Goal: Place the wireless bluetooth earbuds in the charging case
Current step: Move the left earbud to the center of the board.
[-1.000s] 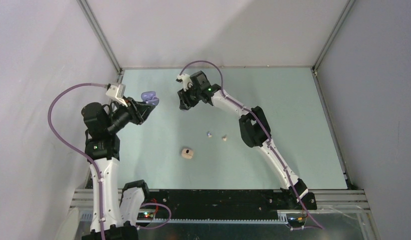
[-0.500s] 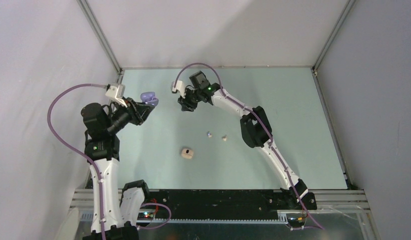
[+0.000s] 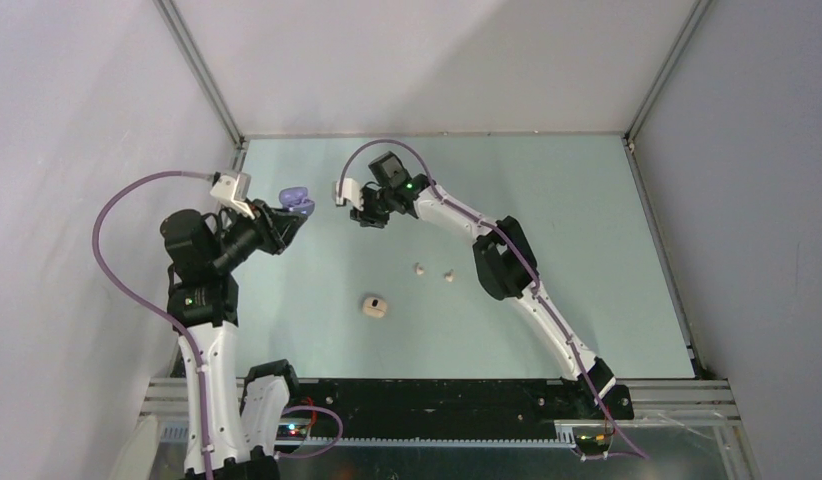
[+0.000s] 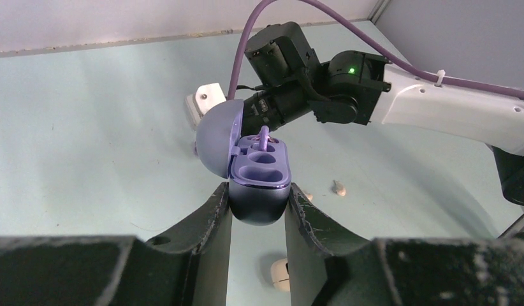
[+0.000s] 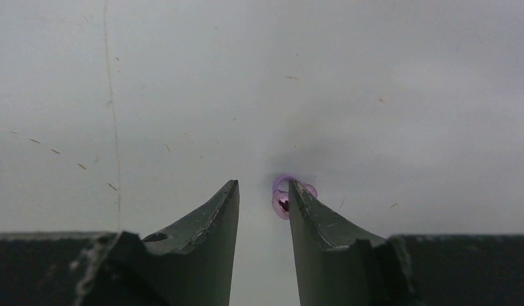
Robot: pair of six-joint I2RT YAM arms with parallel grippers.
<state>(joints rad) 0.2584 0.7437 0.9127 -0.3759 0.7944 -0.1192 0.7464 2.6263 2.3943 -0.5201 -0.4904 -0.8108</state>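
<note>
Two right gripper jaws stand partly apart near 11 o'clock on the table; the purple earbud sits by only one tip, so closing could flick it away. Left gripper squeezes the open purple case at 10 o'clock.

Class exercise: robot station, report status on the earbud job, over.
Left gripper shut on open purple charging case. Right gripper jaws parted, purple earbud at one fingertip, on the table, well below the case. Nothing seen in the way.

Purple charging case open, lid back; one purple earbud sits in its slot.
</note>
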